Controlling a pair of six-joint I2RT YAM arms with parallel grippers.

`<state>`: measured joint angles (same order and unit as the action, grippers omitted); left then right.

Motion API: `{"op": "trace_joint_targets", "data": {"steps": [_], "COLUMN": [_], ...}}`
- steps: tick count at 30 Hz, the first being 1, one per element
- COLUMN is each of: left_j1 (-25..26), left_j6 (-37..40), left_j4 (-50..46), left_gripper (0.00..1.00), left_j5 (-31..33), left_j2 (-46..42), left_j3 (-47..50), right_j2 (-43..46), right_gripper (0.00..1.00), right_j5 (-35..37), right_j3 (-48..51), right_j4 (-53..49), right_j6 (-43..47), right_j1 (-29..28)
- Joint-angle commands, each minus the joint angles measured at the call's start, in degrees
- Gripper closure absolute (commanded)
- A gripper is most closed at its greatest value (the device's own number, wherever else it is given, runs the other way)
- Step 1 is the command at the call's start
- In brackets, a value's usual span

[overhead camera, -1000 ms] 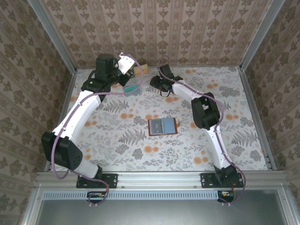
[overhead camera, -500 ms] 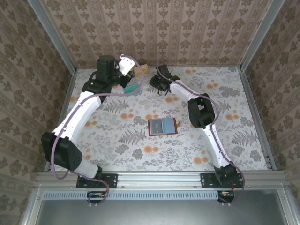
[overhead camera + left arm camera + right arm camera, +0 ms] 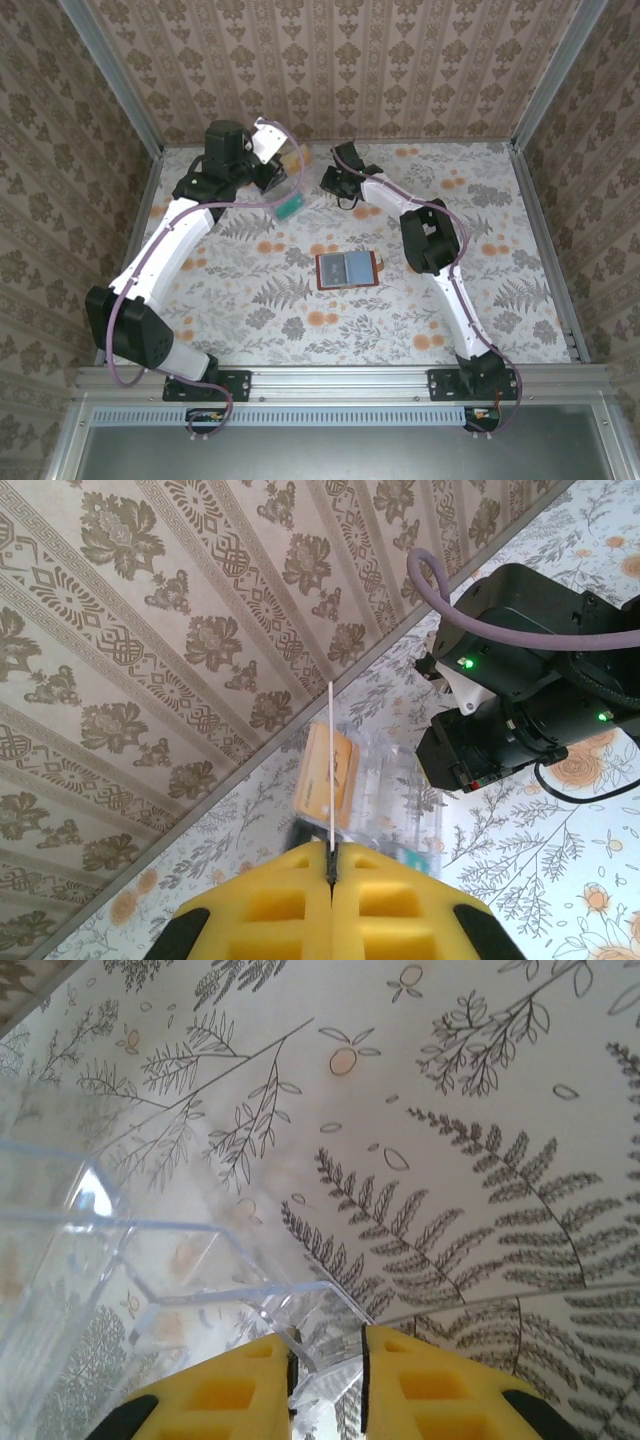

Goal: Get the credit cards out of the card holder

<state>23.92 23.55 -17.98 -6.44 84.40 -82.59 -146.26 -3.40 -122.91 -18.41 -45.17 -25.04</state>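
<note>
narrowing the right gripper (image 3: 327, 1360) onto the clear tray (image 3: 60, 1260) rim since a second ago — gripping yet? cannot tell. clamping the left gripper (image 3: 331, 870) shut on a thin pale thing high above. orange and teal credit cards (image 3: 342, 780) between both, card holder (image 3: 346, 270) open well in front — seemingly near emptied.

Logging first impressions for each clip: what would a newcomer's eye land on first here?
At the far side of the table, both arms meet over a clear plastic tray: the left gripper pinches a thin pale thing high above it, and the right gripper sits astride the tray's rim. An orange-tan card and a teal-green card show inside it, while the card holder lies open at mid-table.
</note>
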Motion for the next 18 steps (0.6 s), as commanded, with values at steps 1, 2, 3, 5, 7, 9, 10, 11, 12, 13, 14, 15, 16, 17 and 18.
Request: {"op": "trace_joint_targets", "data": {"steps": [1,2,3,5,7,9,10,11,12,13,14,15,16,17,18], "left_j1": [0.18,0.16,0.17,0.16,0.16,0.16,0.17,0.21,0.25,0.25,0.33,0.42,0.50,0.51,0.60], "left_j6": [-1.05,-1.13,-1.14,-1.21,-1.32,-1.49,-1.48,-1.57,-1.66,-1.75,-1.83,-1.84,-1.80,-1.96,-1.88], "left_j4": [-0.21,-0.19,-0.28,-0.24,-0.18,-0.13,-0.11,-0.13,0.00,0.00,0.05,-0.12,-0.08,-0.12,-0.11], "left_gripper": [1.00,1.00,1.00,1.00,1.00,1.00,1.00,1.00,1.00,1.00,1.00,1.00,1.00,1.00,1.00], "left_j5": [-0.68,-0.74,-0.85,-0.73,-0.81,-0.82,-0.85,-0.82,-0.79,-0.87,-0.91,-1.01,-0.87,-0.86,-0.87], "left_j2": [-2.11,-2.21,-2.40,-2.62,-2.92,-3.08,-3.18,-3.32,-3.38,-3.52,-3.56,-3.71,-3.87,-3.98,-4.16], "left_j3": [0.93,0.94,1.02,1.27,1.50,1.77,1.94,2.04,2.08,2.16,2.24,2.33,2.50,2.72,2.83], "right_j2": [2.69,3.18,3.75,5.11,6.38,7.61,8.29,9.02,9.80,10.53,11.15,11.79,12.41,12.95,13.57], "right_gripper": [0.80,0.80,0.80,0.80,0.80,0.81,0.80,0.80,0.80,0.80,0.80,0.79,0.77,0.75,0.73], "right_j5": [-2.02,-2.16,-2.19,-2.14,-2.40,-2.50,-2.34,-2.23,-2.12,-2.14,-2.16,-2.37,-2.58,-2.71,-2.85], "right_j3": [3.92,4.68,5.80,8.01,10.34,12.31,13.50,14.55,15.94,17.33,18.43,19.66,20.73,21.55,22.35], "right_j4": [-2.23,-2.13,-1.90,-1.17,-0.41,-0.01,0.25,0.59,1.02,1.45,1.78,2.34,2.85,3.12,3.30], "right_j6": [0.34,0.47,0.52,0.86,0.91,0.87,0.96,1.04,1.05,0.88,0.68,0.49,0.43,0.44,0.35], "right_j1": [-0.64,-0.63,-0.71,-0.93,-1.06,-1.20,-1.32,-1.43,-1.55,-1.67,-1.76,-1.85,-1.94,-2.04,-2.19]}}
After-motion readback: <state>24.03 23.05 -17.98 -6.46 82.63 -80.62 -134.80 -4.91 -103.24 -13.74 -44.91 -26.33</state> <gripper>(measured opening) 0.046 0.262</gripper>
